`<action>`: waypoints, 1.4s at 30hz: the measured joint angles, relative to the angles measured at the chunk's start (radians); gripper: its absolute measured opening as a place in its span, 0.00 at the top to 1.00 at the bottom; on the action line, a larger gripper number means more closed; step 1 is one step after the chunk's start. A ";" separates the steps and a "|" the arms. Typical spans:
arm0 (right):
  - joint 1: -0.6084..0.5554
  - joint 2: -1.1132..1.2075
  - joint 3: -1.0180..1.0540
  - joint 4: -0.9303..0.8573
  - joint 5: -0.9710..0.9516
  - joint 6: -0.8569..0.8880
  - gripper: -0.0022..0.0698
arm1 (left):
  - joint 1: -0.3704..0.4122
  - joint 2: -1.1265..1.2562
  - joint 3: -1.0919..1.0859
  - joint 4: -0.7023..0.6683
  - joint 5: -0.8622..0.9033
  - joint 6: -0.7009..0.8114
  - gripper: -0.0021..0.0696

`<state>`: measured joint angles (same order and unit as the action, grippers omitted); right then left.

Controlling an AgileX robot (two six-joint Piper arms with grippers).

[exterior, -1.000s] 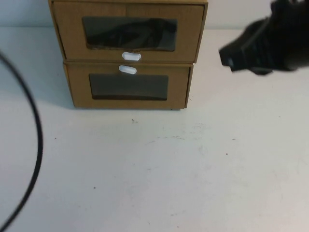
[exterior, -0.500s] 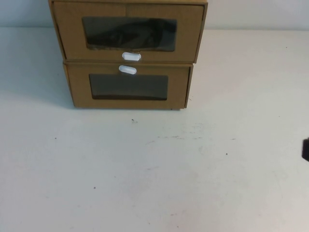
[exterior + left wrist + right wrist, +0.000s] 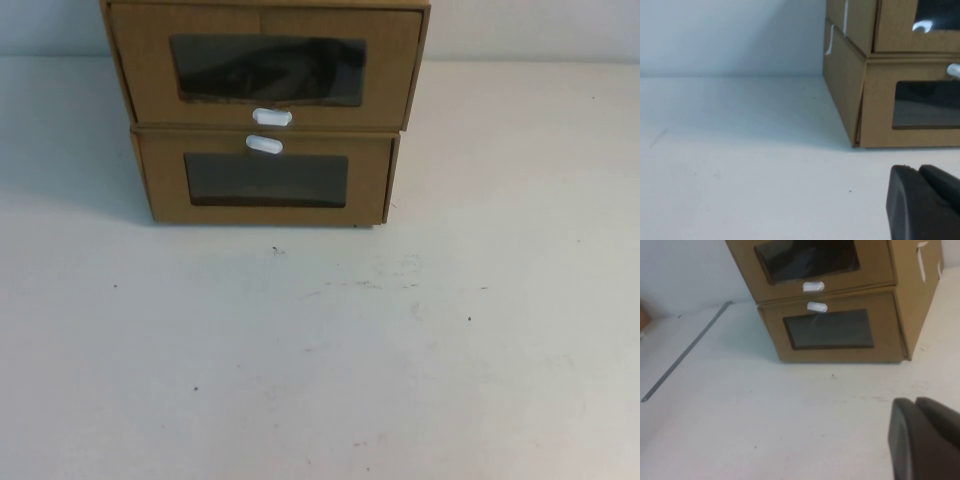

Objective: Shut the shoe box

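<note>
Two stacked cardboard boxes at the table's far edge, both arms clear of them.

The brown cardboard drawer-style shoe box with the clear window and small white oval pull tab below that window sits on top of the stack; its front looks about flush with its shell, dark contents visible behind the window. Directly under it is a twin brown cardboard box, white tab above its window, resting on the white table. The high view shows no arm at all. The left gripper shows only in its wrist view as a dark body low over the table, well back from the stack, not touching; the right gripper likewise in its wrist view, over the table in front of the stack, well apart. Can't tell for either whether it's spread or pressed together.
</note>
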<state>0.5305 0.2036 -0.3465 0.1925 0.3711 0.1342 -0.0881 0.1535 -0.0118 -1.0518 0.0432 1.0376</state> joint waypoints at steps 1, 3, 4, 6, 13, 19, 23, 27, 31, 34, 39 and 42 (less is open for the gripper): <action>0.000 -0.004 0.031 0.000 -0.043 0.000 0.99 | 0.000 0.000 0.018 -0.002 -0.014 0.000 0.98; 0.000 -0.009 0.084 0.000 -0.123 0.000 0.99 | 0.000 0.000 0.034 -0.006 -0.032 0.000 0.98; 0.000 -0.009 0.111 0.000 -0.167 0.000 0.99 | 0.000 0.000 0.037 -0.008 -0.043 0.000 0.98; 0.000 -0.009 0.155 0.000 -0.239 0.000 0.99 | 0.000 0.000 0.038 -0.011 -0.043 0.000 0.98; 0.000 -0.009 0.230 0.002 -0.282 0.000 0.99 | 0.000 0.000 0.038 -0.013 -0.043 0.000 0.98; 0.000 -0.009 0.234 0.002 -0.139 0.000 0.99 | 0.000 0.000 0.038 -0.013 -0.043 0.000 0.98; 0.000 -0.009 0.234 -0.192 -0.101 0.000 0.99 | 0.000 0.000 0.038 -0.013 -0.043 0.000 0.98; -0.045 -0.028 0.234 -0.318 -0.101 0.000 0.99 | 0.000 0.000 0.038 -0.015 -0.048 0.000 0.98; -0.232 -0.044 0.261 -0.343 -0.144 0.000 0.99 | 0.000 0.000 0.038 -0.015 -0.048 0.000 0.98; -0.347 -0.091 0.306 -0.349 -0.180 0.000 0.99 | 0.000 0.000 0.038 -0.015 -0.048 0.000 0.98; -0.406 -0.205 0.371 -0.349 -0.187 0.000 0.99 | 0.000 0.000 0.038 -0.015 -0.048 0.000 0.98; -0.408 -0.211 0.373 -0.345 -0.191 0.000 0.99 | 0.000 0.000 0.038 -0.015 -0.048 0.000 0.98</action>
<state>0.1225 -0.0076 0.0266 -0.1528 0.1796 0.1342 -0.0881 0.1535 0.0259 -1.0665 -0.0053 1.0376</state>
